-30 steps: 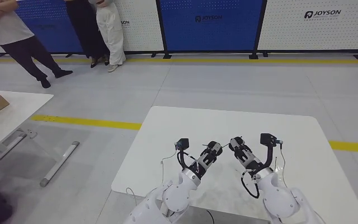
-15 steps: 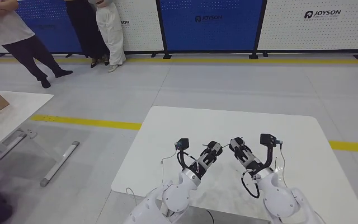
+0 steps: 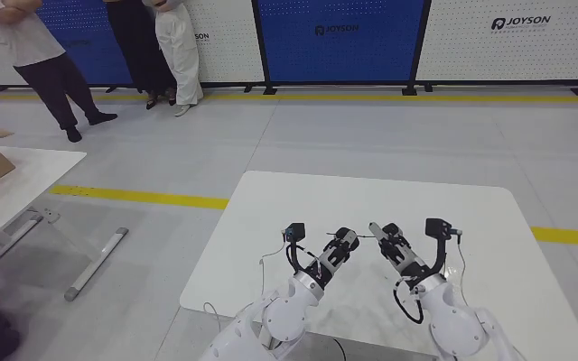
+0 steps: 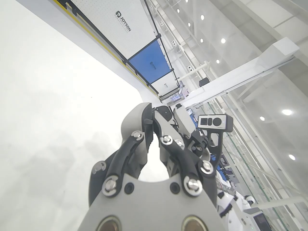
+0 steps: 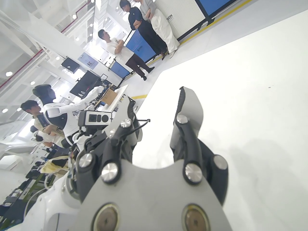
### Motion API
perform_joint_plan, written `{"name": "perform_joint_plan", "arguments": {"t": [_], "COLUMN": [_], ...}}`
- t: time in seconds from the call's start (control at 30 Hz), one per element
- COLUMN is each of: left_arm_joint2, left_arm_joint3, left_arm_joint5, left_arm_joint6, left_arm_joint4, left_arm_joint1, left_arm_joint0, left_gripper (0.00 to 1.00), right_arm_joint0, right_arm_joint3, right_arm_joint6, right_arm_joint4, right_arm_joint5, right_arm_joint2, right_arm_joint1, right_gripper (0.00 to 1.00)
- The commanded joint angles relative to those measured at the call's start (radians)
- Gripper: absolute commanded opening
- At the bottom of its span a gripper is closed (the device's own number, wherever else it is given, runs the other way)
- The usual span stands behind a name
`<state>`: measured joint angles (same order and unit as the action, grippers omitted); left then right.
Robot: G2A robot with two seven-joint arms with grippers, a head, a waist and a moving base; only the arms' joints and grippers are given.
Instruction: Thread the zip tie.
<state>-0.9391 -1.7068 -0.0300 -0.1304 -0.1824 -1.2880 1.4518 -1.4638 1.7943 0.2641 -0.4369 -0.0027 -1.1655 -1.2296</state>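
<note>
Both arms hover over the near half of the white table [image 3: 406, 194], with their tips close together. My left gripper [image 3: 346, 236] [image 4: 152, 111] has its jaws pressed together on a thin black zip tie [image 4: 147, 121]. The tie's free end [image 5: 144, 121] sticks out as a fine strand toward the right gripper. My right gripper [image 3: 379, 231] [image 5: 156, 97] is open, with a wide gap and the end of the zip tie poking in between its fingers. The strand lies beside one of the right gripper's fingers [image 5: 126, 118], and I cannot tell whether it touches that finger.
The white table's near left edge [image 3: 203, 298] lies just beside the left arm, and its far half is bare. A second white table [image 3: 32, 176] stands off to the left across the floor.
The right gripper has shifted a little to the right, away from the left gripper. The left arm has stayed where it was.
</note>
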Motion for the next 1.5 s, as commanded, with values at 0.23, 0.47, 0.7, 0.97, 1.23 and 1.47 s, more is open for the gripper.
{"name": "perform_joint_plan", "arguments": {"t": [0.23, 0.47, 0.7, 0.97, 1.23, 1.47], "left_arm_joint2": [0.000, 0.000, 0.001, -0.003, -0.008, -0.002], "left_arm_joint3": [0.000, 0.000, 0.000, -0.009, -0.006, -0.004], "left_arm_joint5": [0.000, 0.000, -0.002, -0.023, -0.022, -0.012], "left_arm_joint6": [0.000, 0.000, 0.003, 0.035, 0.034, 0.051], "left_arm_joint4": [0.000, 0.000, -0.001, -0.001, -0.019, -0.048], "left_arm_joint1": [0.000, 0.000, 0.000, 0.000, 0.000, -0.001], "left_arm_joint0": [0.000, 0.000, 0.000, 0.006, 0.011, 0.014], "left_gripper": [0.00, 0.00, 0.00, 0.00, 0.00, 0.00], "right_arm_joint0": [-0.029, -0.037, -0.038, -0.031, -0.038, -0.049], "right_arm_joint3": [0.021, 0.028, 0.032, 0.030, 0.031, 0.047], "right_arm_joint6": [0.017, 0.019, 0.016, 0.044, 0.040, 0.039], "right_arm_joint4": [-0.051, -0.066, -0.076, -0.082, -0.080, -0.104], "right_arm_joint5": [-0.016, -0.021, -0.025, -0.037, -0.040, -0.041], "right_arm_joint2": [0.002, -0.003, -0.003, 0.003, -0.006, -0.011], "right_arm_joint1": [0.003, 0.004, 0.003, 0.003, 0.003, 0.005], "right_gripper": [0.31, 0.00, 0.00, 0.00, 0.00, 0.00]}}
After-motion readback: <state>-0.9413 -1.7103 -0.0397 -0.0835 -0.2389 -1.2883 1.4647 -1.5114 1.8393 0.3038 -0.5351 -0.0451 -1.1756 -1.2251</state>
